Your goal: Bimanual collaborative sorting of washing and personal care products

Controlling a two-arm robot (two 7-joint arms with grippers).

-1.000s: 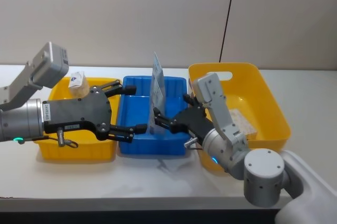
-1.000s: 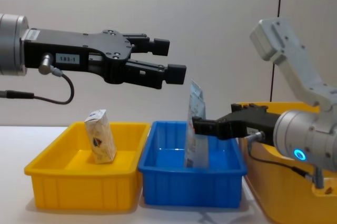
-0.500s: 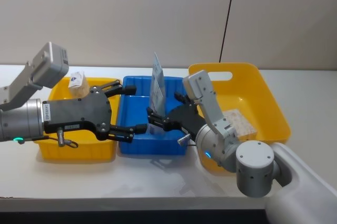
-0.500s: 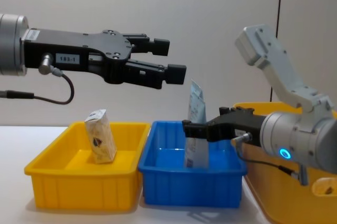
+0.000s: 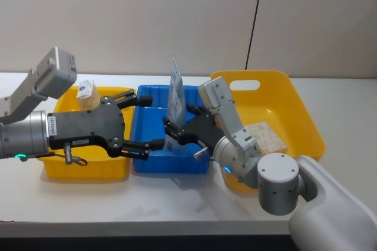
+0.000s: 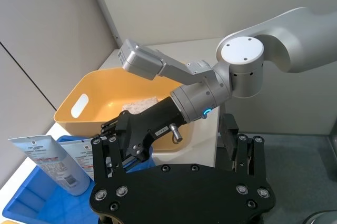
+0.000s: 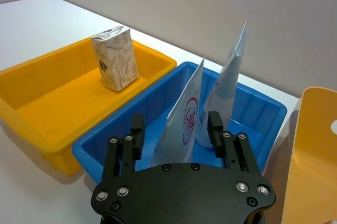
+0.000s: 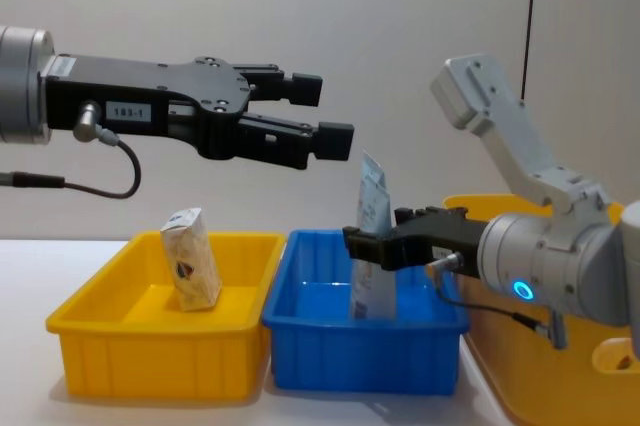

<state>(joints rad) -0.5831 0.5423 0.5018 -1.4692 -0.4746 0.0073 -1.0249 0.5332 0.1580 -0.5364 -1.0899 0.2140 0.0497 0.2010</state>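
Right now my right gripper (image 8: 362, 246) is reaching over the blue bin (image 5: 154, 159), and its fingers (image 7: 137, 129) stand on each side of a flat white packet with a red round mark (image 7: 185, 121). The fingers look spread a little, and I cannot tell if they really press on the packet or just sit beside it. That packet stands up on its edge inside the blue bin. Just behind it is the light-blue-and-white tube (image 7: 225, 90), which also stands up in the same bin, with its flat end on top. From the chest camera the tube (image 8: 372, 196) pokes up above the bin's rim.

My left gripper (image 8: 322, 116) hangs in the air above the place where the small yellow bin (image 8: 150, 351) and the blue bin meet. Its fingers are wide apart and it holds nothing. From the head camera I see this gripper's fingertips high over the left side of the blue bin.

A small cream packet with a dark round mark (image 8: 190, 258) stands up in the small yellow bin, near its back wall.

On my right side is a big yellow basket (image 5: 300, 115). A pale speckled soft pack (image 5: 265, 136) lies inside it, partly behind my right arm.

All three bins sit on the white table (image 5: 147, 204), side by side and close together.
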